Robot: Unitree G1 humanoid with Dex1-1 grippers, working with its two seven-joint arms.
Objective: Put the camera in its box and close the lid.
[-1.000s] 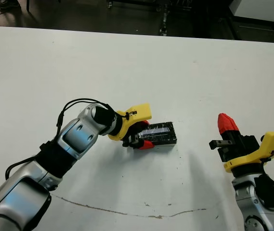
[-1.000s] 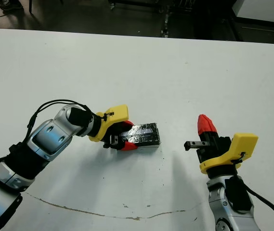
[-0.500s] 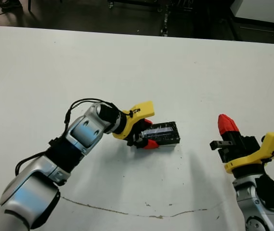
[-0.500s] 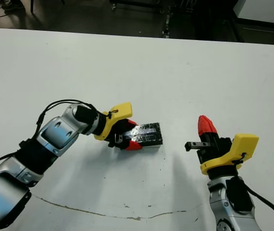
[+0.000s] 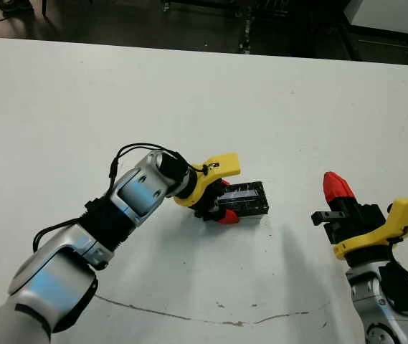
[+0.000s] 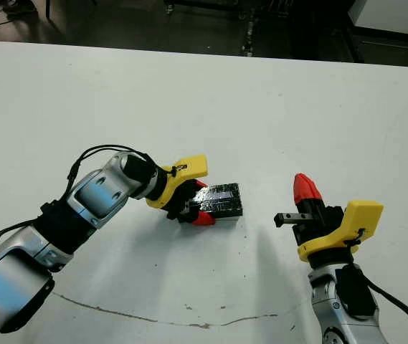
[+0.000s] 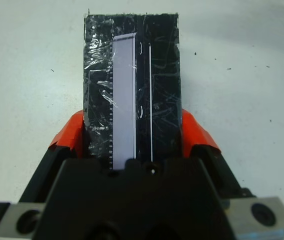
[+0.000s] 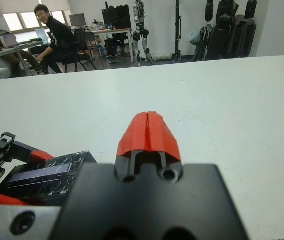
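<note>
The lid (image 7: 132, 95), a glossy black wrinkly slab with a pale grey stripe, lies flat on the box on the white table at mid-table (image 5: 247, 198). My left gripper (image 5: 221, 202) is shut on the lid's left end, one red finger (image 7: 69, 135) pressed against each long side. The box shows, closed under the lid, but the camera doesn't; the lid covers whatever lies inside. My right gripper (image 5: 337, 185) hovers to the right of the lid, well apart from it, shut with nothing between its fingers (image 8: 148, 132).
A thin dark crack (image 5: 189, 315) runs across the table near its front edge. The far edge (image 5: 204, 50) borders a dark floor. Beyond the table, in the right wrist view, a person (image 8: 52, 40) sits at desks beside standing equipment.
My left forearm and gripper have shifted a little to the right, further onto the lid's end. The lid has barely moved and the right arm has stayed still.
</note>
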